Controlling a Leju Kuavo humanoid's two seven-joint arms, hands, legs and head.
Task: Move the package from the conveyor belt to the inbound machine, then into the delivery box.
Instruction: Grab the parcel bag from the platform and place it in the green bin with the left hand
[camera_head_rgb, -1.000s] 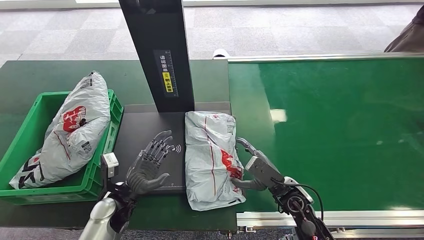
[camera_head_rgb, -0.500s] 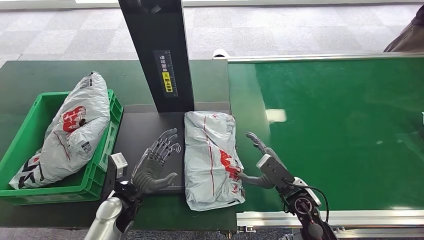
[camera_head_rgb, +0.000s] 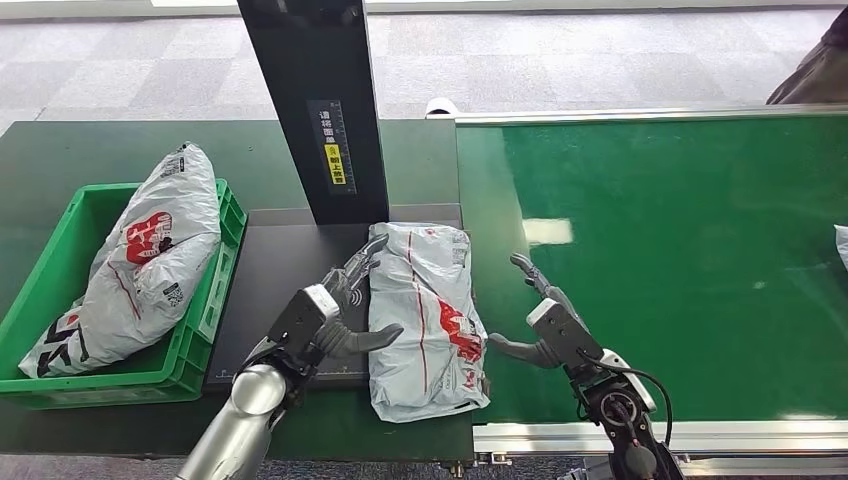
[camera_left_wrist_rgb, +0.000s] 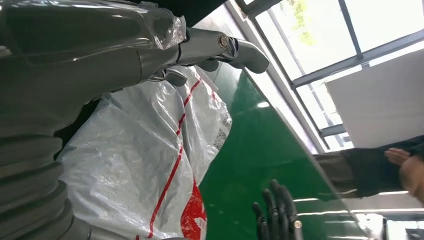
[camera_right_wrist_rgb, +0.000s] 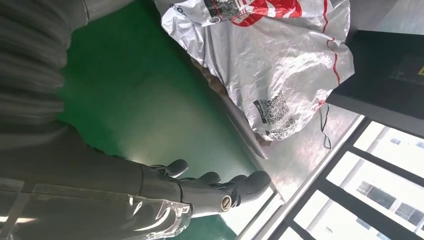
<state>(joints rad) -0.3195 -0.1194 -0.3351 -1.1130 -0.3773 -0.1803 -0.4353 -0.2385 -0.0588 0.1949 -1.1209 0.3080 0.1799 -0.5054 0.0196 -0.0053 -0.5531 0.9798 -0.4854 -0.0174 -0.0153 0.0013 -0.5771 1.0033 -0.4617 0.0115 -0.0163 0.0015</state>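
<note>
While the package (camera_head_rgb: 424, 318) lies on the black plate of the inbound machine (camera_head_rgb: 270, 272), its right edge hanging onto the green conveyor belt (camera_head_rgb: 680, 260), the left hand (camera_head_rgb: 325, 312) sits against its left side with the thumb laid on top, fingers spread, nothing actually gripped. Right hand (camera_head_rgb: 545, 315) is open too, just beside the package over the belt. Another bag (camera_head_rgb: 140, 260) sits in the green delivery box (camera_head_rgb: 45, 275).

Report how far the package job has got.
Done: the package is off the conveyor belt, lying on the inbound machine. In hand: the left hand touches its edge; the right hand is open beside it. Left: into the delivery box.
</note>
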